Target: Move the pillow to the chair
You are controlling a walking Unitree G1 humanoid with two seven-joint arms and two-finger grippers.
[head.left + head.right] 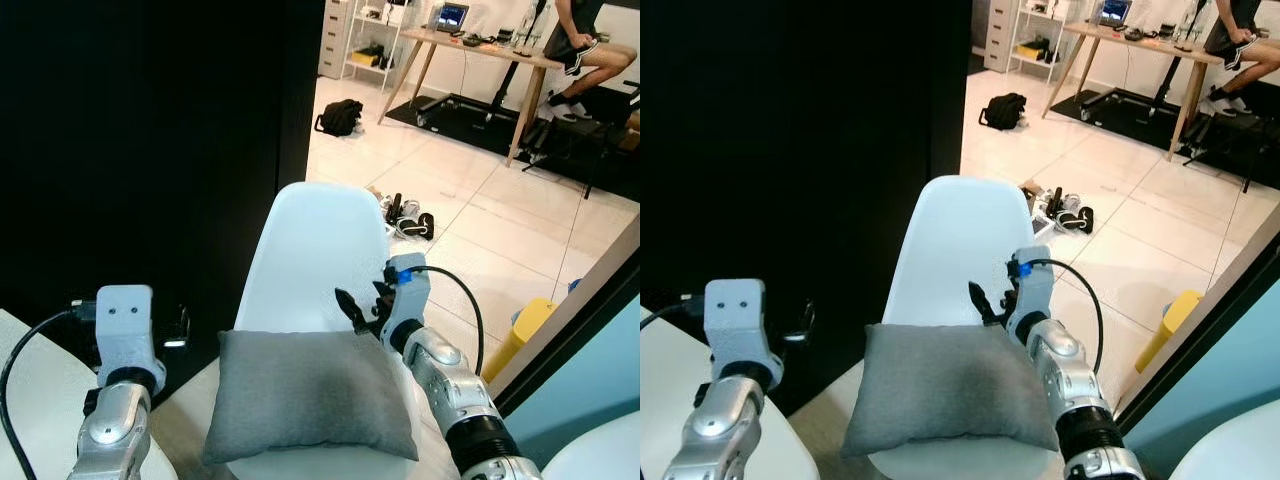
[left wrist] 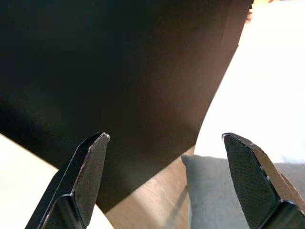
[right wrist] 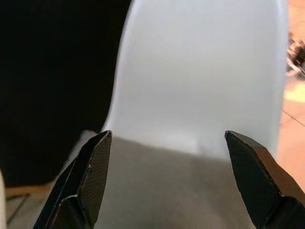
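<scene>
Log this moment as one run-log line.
pillow: lying on chair seat | right gripper: open, above pillow's back edge, not gripping | left gripper: open, off pillow's left side | task: pillow placed

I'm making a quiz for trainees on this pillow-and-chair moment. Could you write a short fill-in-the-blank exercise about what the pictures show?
1. The grey pillow lies on the seat of the white ____.
2. The right gripper hovers at the pillow's back edge with its jaws ____.
3. The left gripper, jaws also open, is beside the pillow's ____ side.
4. On the tiled floor behind the chair lies a black ____.

Missing words: chair; open; left; bag
</scene>
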